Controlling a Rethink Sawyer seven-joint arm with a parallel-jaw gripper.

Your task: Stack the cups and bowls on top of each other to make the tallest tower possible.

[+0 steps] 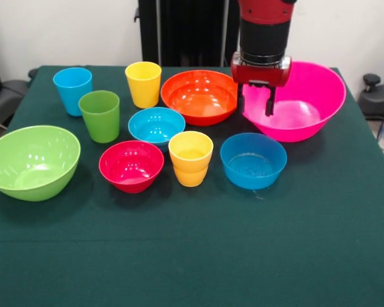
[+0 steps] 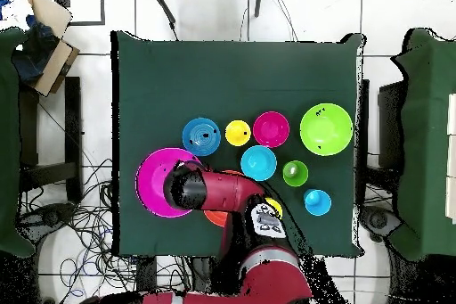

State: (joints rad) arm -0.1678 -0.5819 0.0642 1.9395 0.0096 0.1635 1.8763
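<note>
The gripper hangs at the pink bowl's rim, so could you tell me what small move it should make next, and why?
Probably lower a little and close on the pink bowl's near-left rim. The gripper hangs with open fingers at that rim, nothing is stacked yet, and this wide bowl would suit the base. The orange bowl sits close beside it, so the descent should be straight.

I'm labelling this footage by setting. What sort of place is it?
Probably a robotics lab: a table under a dark green cloth holds only bright plastic bowls and cups, the robot's gripper hangs over the pink bowl, and loose cables cross the tiled floor.
</note>
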